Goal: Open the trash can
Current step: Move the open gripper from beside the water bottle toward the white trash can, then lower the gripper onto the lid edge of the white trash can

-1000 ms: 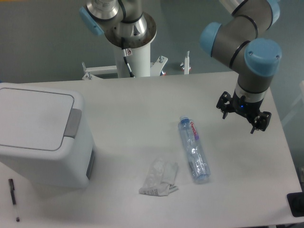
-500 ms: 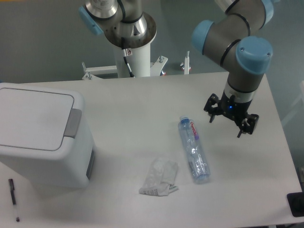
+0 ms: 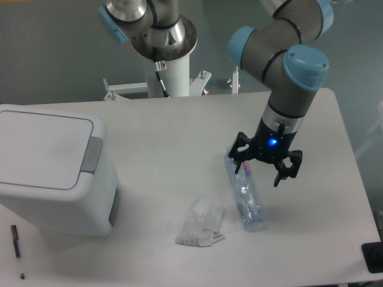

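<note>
The trash can [image 3: 51, 170] is a large boxy white bin at the table's left side, its flat lid down and a grey latch tab [image 3: 91, 155] on its right edge. My gripper [image 3: 261, 168] hangs open far to the right of it, over the right half of the table. Its fingers spread high above the cap end of a clear plastic bottle [image 3: 246, 194] lying on the table. Nothing is held between the fingers.
A crumpled clear wrapper [image 3: 201, 224] lies left of the bottle. A black pen [image 3: 17, 248] rests near the front left corner below the bin. A white robot pedestal [image 3: 167, 66] stands at the table's back edge. A dark object [image 3: 372, 257] sits at the right edge.
My gripper has travelled left and slightly down, from the right side of the table to above the bottle's upper end. The trash can, bottle and wrapper have not moved.
</note>
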Available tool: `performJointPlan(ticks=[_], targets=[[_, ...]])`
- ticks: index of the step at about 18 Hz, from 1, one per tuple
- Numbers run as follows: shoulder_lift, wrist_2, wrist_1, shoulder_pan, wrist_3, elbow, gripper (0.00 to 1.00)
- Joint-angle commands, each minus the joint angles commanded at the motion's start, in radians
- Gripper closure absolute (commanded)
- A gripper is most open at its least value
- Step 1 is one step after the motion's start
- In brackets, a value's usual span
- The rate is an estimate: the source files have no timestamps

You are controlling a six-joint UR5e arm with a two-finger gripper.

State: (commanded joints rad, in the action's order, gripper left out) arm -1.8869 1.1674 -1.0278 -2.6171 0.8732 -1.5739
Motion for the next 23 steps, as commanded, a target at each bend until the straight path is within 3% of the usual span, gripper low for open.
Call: performJointPlan(ticks=[6, 17, 23], targets=[[0.006, 0.000, 0.000, 0.109, -0.212, 0.064, 0.00], [0.140, -0.103, -0.003, 0.179, -0.316, 0.054, 0.00], [0.141, -0.132, 0.000, 0.250, -0.323, 0.042, 0.00]])
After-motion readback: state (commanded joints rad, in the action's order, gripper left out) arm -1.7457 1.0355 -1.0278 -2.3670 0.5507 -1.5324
